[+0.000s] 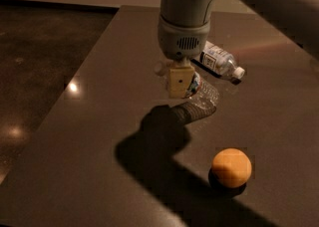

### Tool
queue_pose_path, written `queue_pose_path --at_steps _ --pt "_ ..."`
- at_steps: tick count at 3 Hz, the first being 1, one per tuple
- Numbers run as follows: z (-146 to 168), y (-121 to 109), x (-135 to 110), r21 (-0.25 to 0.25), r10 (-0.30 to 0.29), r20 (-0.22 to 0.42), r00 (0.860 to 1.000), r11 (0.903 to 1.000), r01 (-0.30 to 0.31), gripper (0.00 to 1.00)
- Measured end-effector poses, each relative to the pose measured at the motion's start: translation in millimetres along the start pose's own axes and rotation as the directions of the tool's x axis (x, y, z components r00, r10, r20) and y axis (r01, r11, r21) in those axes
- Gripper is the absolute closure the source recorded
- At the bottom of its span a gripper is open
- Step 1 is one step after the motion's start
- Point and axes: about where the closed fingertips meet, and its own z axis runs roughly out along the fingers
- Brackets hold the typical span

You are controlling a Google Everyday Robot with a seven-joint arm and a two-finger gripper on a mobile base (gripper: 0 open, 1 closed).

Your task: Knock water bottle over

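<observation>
The water bottle [203, 102] is a clear ribbed bottle on the dark table [99, 121], mostly hidden behind my gripper. Its ribbed lower body shows to the right of and below the gripper, and a bit of red and teal label [193, 86] shows at the gripper's edge. A small white piece [159, 68] that looks like its cap shows left of the gripper, so the bottle seems to lean to the left. My gripper [179, 81] hangs from the grey wrist, right in front of the bottle's upper half and against it.
A second clear bottle with a large white label [219, 61] lies on its side just behind, cap to the right. An orange ball [231, 167] sits at the front right. The table's left edge [65, 106] drops to a dark floor.
</observation>
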Motion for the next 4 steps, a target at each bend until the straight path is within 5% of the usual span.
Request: queue_pose_path --at_steps 2,3,4 --pt "24.2 21.1 -19.3 -0.049 -0.093 -0.019 0.996 0.9946 0.092 0.15" --pt "34.9 28.9 -28.7 -0.077 -0.125 0.007 0.992 0.9892 0.125 0.0" --pt "46.4 35.3 -35.7 -0.114 -0.133 0.054 0.99 0.9838 0.138 0.0"
